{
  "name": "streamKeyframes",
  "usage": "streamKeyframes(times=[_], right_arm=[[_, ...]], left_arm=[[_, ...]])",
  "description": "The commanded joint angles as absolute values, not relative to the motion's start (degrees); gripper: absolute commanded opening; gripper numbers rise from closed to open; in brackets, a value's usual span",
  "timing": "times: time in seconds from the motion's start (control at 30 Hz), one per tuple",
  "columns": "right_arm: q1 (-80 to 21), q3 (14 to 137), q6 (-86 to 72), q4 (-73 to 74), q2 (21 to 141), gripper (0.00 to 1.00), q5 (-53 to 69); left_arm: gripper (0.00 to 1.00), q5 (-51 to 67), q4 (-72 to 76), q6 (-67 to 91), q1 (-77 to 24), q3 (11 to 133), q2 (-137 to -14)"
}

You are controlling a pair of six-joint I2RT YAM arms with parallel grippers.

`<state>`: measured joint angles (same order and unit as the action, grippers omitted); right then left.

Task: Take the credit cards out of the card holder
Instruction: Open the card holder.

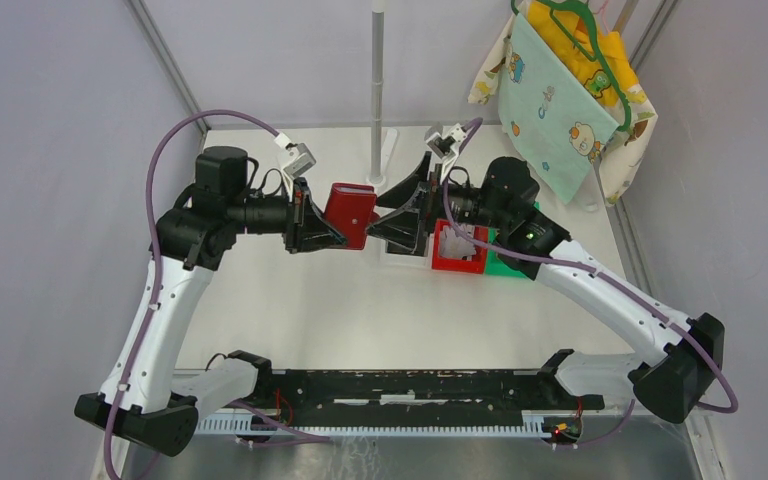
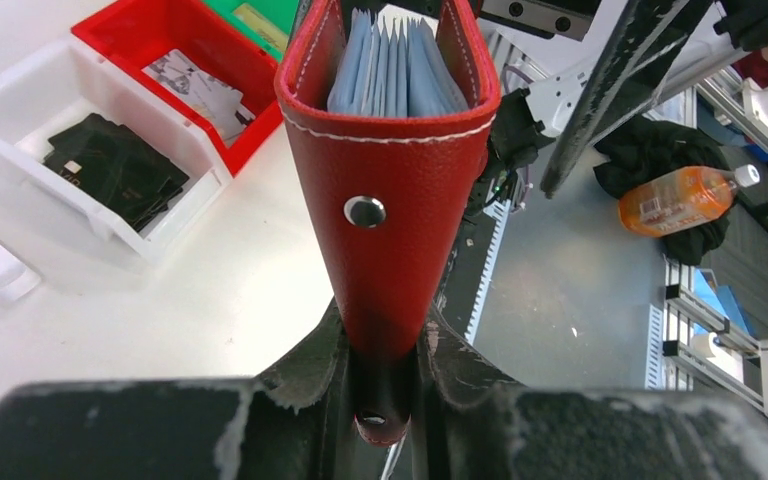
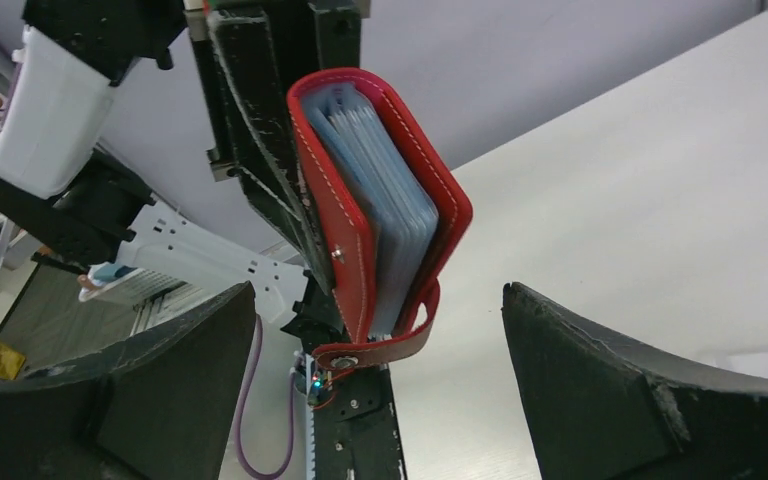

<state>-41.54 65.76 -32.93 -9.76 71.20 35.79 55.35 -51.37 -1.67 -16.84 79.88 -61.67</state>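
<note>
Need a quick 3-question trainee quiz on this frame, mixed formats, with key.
1. True or false: the right gripper is open.
2. What grips the card holder? A) left gripper B) right gripper C) neither
3. What colour is the bin holding the black item?

Key: 1 true; 2 A; 3 white.

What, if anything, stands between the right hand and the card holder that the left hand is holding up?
Nothing visible does. The open right hand faces the card holder across an open gap, while the left hand clamps its opposite end.
</note>
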Motion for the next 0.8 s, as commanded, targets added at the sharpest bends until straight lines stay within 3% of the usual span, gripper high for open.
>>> streamKeyframes(times=[0.0,0.2,0.77], right_arm=[[-41.46,67.45,-32.84,-15.2,71.35,0.98,44.22],[-41.46,71.18,-32.74,-11.4,74.57,0.95,44.3],[-41.46,72.36,-22.58,-0.79,73.03,0.39,48.5]], left_arm=[[0.02,59.92,-52.18,-5.88,-16.71,82.53,-60.35],[0.02,61.2,-53.84,-8.04,-16.79,82.82,-59.7],[0.02,64.6,-57.61,-12.28,-16.77,84.14,-59.94]])
